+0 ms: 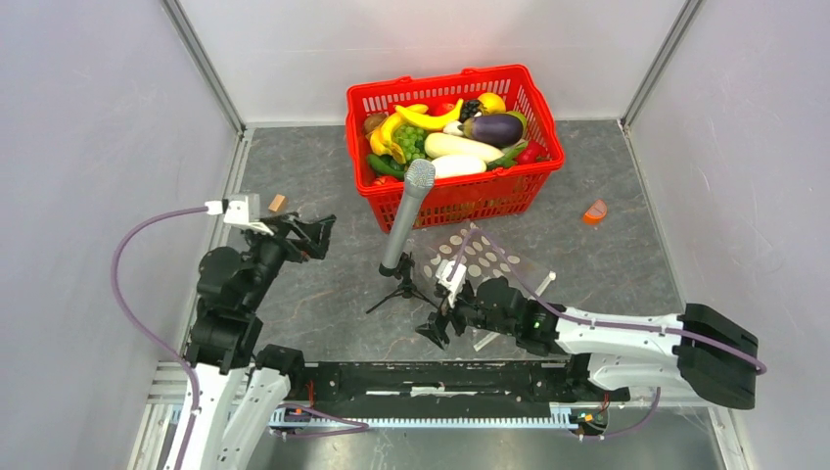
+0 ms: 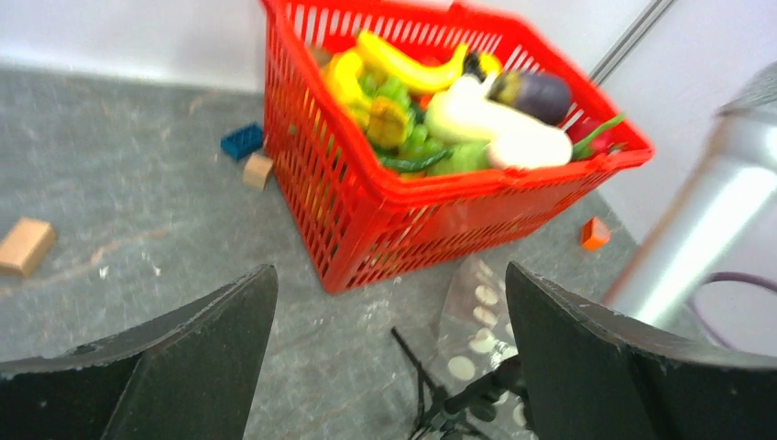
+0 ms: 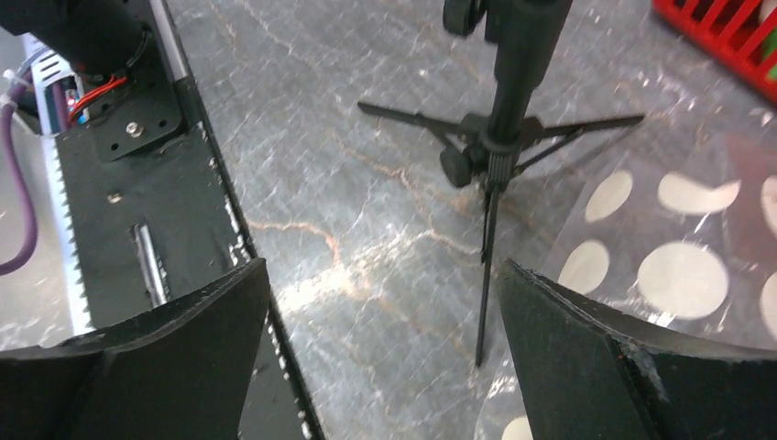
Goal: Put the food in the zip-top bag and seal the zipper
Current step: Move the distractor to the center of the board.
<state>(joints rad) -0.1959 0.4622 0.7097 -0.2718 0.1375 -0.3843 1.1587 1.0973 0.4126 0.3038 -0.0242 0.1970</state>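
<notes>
The food [image 1: 460, 147], toy fruits and vegetables, lies piled in the red basket [image 1: 445, 201] at the back; it also shows in the left wrist view [image 2: 499, 128]. The zip-top bag [image 1: 482, 257], clear with white dots, lies flat on the table in front of the basket. A whitish strip, the zipper [image 1: 545, 282], shows at its near right edge, partly under my right arm. My left gripper [image 1: 318, 235] is open and empty, left of the bag, facing the basket [image 2: 366, 202]. My right gripper [image 1: 438, 321] is open and empty at the bag's near left corner [image 3: 678, 266].
A silver microphone [image 1: 409, 211] on a small black tripod [image 3: 499, 137] stands between my grippers, beside the bag. A small orange wedge [image 1: 594, 211] lies right of the basket. Wooden blocks [image 2: 25, 246] and a blue block [image 2: 242, 141] lie left of the basket. Walls close three sides.
</notes>
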